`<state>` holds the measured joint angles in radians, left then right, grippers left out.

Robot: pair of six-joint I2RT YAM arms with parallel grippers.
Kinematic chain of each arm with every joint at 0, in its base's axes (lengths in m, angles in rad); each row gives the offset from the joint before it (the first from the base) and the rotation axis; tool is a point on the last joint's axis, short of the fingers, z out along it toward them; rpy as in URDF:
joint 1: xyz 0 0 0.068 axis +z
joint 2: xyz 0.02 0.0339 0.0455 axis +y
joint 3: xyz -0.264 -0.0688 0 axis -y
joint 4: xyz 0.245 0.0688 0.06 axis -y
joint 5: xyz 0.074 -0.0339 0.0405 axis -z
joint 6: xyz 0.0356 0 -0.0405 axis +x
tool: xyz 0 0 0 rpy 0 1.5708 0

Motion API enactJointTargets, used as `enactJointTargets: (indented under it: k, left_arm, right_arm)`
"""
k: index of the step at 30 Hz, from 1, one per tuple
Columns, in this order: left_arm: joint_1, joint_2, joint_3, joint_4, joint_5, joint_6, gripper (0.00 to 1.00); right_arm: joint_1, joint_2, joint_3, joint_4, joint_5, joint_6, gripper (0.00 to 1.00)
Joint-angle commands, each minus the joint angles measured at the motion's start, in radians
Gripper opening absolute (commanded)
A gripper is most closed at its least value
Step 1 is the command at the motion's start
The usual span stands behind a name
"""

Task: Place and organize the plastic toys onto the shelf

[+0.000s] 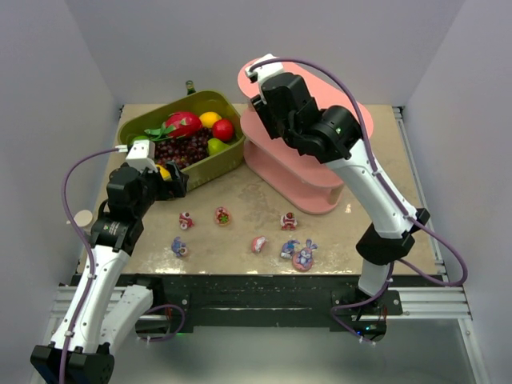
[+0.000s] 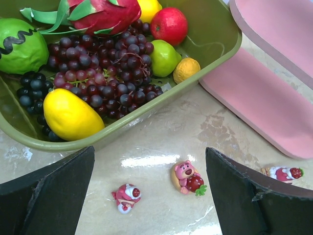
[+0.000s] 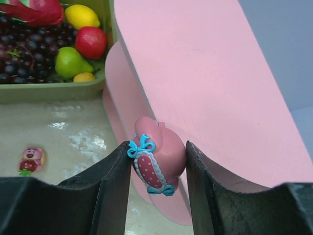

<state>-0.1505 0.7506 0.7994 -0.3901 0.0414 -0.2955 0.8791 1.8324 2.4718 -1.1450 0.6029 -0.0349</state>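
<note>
Fruit basket (image 2: 210, 29) on the desk (image 2: 161, 132)
The olive-green basket lay just ahead of the left jaws: dark grapes (image 2: 98, 73) in its middle, a yellow mango (image 2: 71, 115) nearest those jaws, a green melon (image 2: 22, 46) to their left, a dragon fruit (image 2: 110, 12) and lemon (image 2: 148, 7) farthest off, and a red apple (image 2: 168, 25), lime (image 2: 164, 58) and small orange fruit (image 2: 186, 69) to the right.
</note>
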Motion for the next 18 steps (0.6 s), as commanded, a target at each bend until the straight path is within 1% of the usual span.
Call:
enactJointTargets:
  k: [1,6,11,14,18]
  left_arm:
    - [0.008,-0.003,0.001,0.014,0.015,0.002,1.0]
    - [0.008,-0.005,-0.002,0.013,0.015,0.002,1.0]
    - [0.009,-0.007,-0.002,0.013,0.015,0.002,1.0]
    - [0.009,-0.007,-0.002,0.013,0.017,0.001,0.99]
    - [0.009,-0.004,-0.002,0.013,0.017,0.001,1.0]
  right_arm:
    - [-0.009,-0.027,0.026,0.013,0.097,-0.094,0.0]
    - [-0.022,-0.009,0.03,0.01,0.126,-0.135,0.0]
    - [-0.054,0.001,0.048,-0.01,0.089,-0.134,0.0]
    - [-0.088,-0.001,0.049,-0.021,0.038,-0.126,0.0]
    - [-0.112,-0.001,0.05,-0.032,-0.017,-0.128,0.03]
